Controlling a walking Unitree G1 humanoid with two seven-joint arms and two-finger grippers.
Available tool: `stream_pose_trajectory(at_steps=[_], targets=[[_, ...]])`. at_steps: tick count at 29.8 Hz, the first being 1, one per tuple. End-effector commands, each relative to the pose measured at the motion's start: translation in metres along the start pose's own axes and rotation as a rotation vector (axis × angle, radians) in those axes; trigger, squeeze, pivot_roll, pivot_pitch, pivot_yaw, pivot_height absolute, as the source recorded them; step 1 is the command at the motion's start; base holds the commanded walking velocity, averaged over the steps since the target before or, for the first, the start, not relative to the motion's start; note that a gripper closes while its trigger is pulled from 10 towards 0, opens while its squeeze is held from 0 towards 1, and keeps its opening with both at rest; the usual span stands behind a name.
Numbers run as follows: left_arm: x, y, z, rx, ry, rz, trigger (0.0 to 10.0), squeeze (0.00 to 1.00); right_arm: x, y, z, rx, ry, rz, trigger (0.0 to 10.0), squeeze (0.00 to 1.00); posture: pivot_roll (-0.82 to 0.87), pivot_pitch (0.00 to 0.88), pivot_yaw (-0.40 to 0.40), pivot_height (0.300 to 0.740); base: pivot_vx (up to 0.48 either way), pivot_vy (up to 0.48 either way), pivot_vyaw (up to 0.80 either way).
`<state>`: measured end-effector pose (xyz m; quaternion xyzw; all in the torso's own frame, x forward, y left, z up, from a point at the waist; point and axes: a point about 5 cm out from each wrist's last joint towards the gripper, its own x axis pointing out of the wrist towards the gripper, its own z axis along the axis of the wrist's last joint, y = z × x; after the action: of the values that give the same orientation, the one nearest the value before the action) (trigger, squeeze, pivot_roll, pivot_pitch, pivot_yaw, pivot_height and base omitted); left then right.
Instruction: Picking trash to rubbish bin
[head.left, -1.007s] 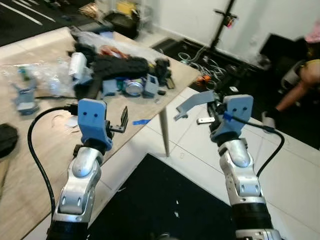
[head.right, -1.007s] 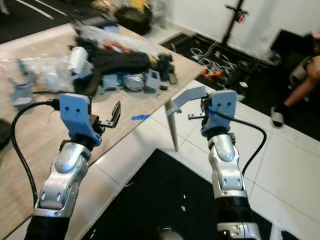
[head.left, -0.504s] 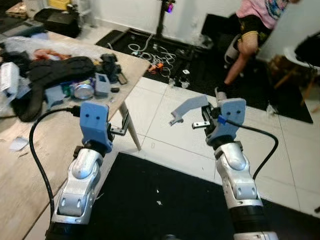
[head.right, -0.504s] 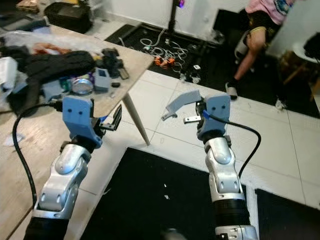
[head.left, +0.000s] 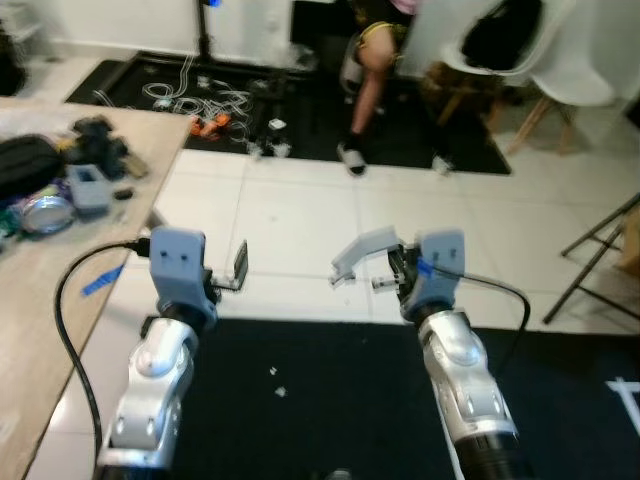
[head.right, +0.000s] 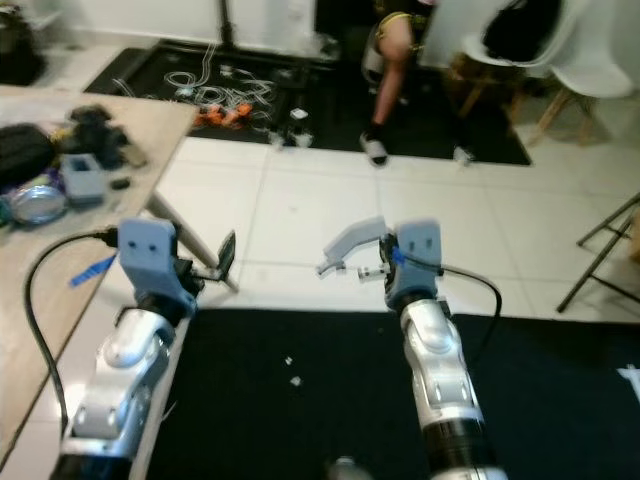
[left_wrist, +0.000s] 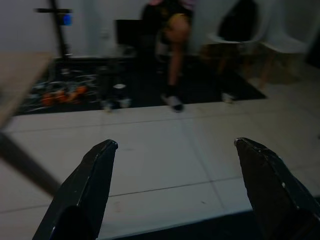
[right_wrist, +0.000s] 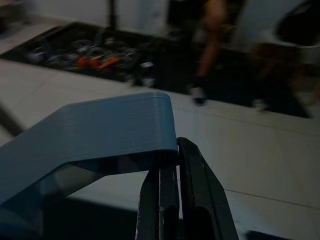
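Turning had swung the whole view since the earlier pictures: the long wooden table (head.left: 45, 290) with its pile of clutter had slid off to the robot's left, and white floor tiles (head.left: 290, 215) and a black floor mat (head.left: 320, 400) now lay ahead. That was the camera moving, not the things.

The right gripper (head.left: 385, 283) was held up in front of the robot. Its two black fingers (right_wrist: 172, 200) were pressed together on one end of a bent, pale blue-grey plastic strip (head.left: 355, 250). This strip looked like the trash. It stuck out past the fingertips and leaned over toward the robot's left, with nothing under it but air.

The left gripper (head.left: 238, 266) was held up at about the same height, well apart from the other one. Its black fingers (left_wrist: 87, 190) were spread wide with nothing between them, just floor far beyond the tips.

A person (head.left: 370, 75) sat well beyond both grippers, near a white chair (head.left: 530, 60) and some tangled cables (head.left: 200, 95) on a dark mat. No rubbish bin could be made out yet, so the robot probably had more walking and looking to do.

What could go wrong? The strip was pinched only at its end, so a bump or a quick turn might twist it loose and drop it. The pictures were also a bit blurry, so the bin could be missed. The robot might also walk too near the person or the cables.
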<state>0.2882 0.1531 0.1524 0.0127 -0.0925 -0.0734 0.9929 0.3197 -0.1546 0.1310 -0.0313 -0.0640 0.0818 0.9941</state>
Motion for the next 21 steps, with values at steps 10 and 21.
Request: stream_pose_trajectory(at_steps=[10,21], targets=[[-0.008,0.005,-0.021,0.024,0.084,-0.014,10.0,0.0,-0.012,-0.005,-0.026,0.051,0.076,-0.044,10.0,0.0,0.03,0.126,0.015,0.74,0.0,0.0,-0.8],[0.01,0.006,-0.025,0.084,0.115,-0.102,10.0,0.0,-0.015,-0.005,-0.032,0.097,0.051,-0.134,10.0,0.0,0.06,0.135,0.148,0.74,0.0,0.0,-0.8]])
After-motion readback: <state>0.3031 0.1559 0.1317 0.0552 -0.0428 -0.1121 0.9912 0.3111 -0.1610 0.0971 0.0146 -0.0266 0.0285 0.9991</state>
